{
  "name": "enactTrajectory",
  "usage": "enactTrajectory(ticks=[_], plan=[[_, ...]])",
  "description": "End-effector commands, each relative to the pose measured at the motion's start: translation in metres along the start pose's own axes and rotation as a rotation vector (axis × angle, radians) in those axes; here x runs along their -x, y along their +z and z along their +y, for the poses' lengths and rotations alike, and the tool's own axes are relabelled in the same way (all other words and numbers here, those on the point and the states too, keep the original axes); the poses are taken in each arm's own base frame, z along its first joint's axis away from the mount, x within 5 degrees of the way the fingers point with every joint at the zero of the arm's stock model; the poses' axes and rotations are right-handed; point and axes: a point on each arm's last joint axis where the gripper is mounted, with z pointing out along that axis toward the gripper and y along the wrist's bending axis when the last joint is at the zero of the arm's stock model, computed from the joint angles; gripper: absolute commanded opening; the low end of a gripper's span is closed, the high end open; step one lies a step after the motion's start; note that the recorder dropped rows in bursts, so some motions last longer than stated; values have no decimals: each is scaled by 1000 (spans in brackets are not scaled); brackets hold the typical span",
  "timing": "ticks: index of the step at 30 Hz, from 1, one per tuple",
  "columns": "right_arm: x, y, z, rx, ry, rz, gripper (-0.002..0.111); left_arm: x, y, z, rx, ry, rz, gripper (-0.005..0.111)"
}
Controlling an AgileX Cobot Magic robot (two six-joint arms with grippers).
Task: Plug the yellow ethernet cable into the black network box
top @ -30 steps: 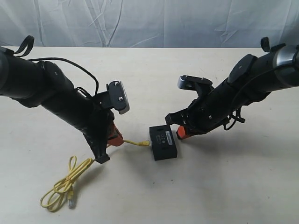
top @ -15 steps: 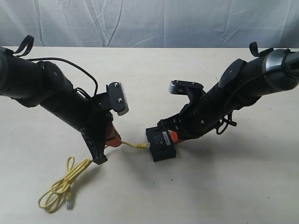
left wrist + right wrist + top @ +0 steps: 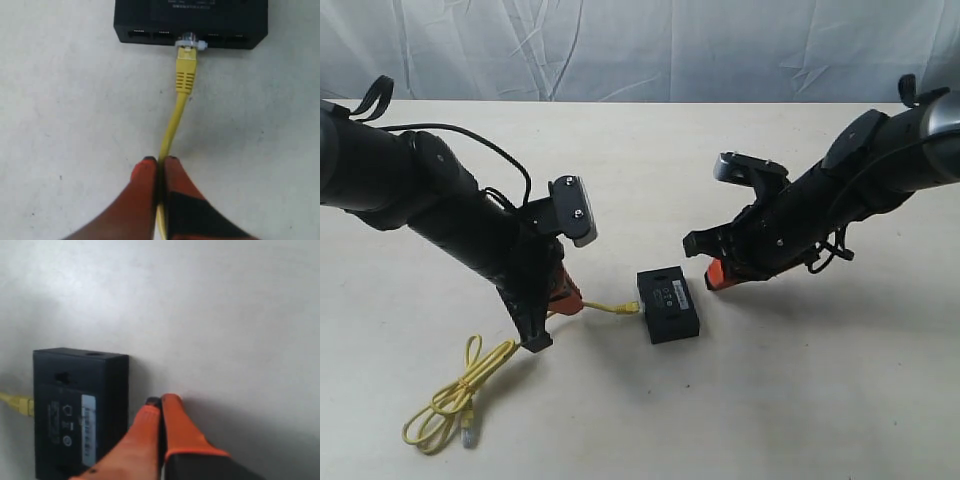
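Note:
The black network box (image 3: 668, 304) lies flat near the table's middle, its pale label (image 3: 88, 429) facing up. The yellow ethernet cable (image 3: 608, 307) runs from my left gripper (image 3: 563, 297) to the box's left side. In the left wrist view its clear plug (image 3: 189, 43) sits at a port on the box (image 3: 150, 15). My left gripper (image 3: 159, 161) is shut on the cable (image 3: 172, 125) a short way behind the plug. The cable's remaining length lies looped (image 3: 455, 395) at the front left. My right gripper (image 3: 712, 277) (image 3: 161, 401) is shut on nothing, just right of the box (image 3: 80, 405).
A wrinkled pale cloth (image 3: 640, 45) hangs behind the table's far edge. The cable's free end plug (image 3: 470, 432) rests by the loop near the front left.
My right gripper was against the box's right side half a second ago and has since pulled back to the right and up. The box shifted slightly. The left arm has stayed put.

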Motion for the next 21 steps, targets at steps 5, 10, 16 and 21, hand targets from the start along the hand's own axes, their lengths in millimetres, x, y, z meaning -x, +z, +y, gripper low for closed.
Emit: enactTrajectory(ticks=[5,10,16,21], plan=[[-9,18,22,31,-58,55,-1,3,-3,-2,-13,-13,-16,0],[-2,-3,4,22,-25,20,-1,3,-3,-2,-15,-13,-15,0],[-2,-2,-4,23,24,26,-1,3,-3,-2,-17,-13,-15,0],[-7,13,26,103,-44,45,-1,3,-3,-2,-17,-13,-15,0]])
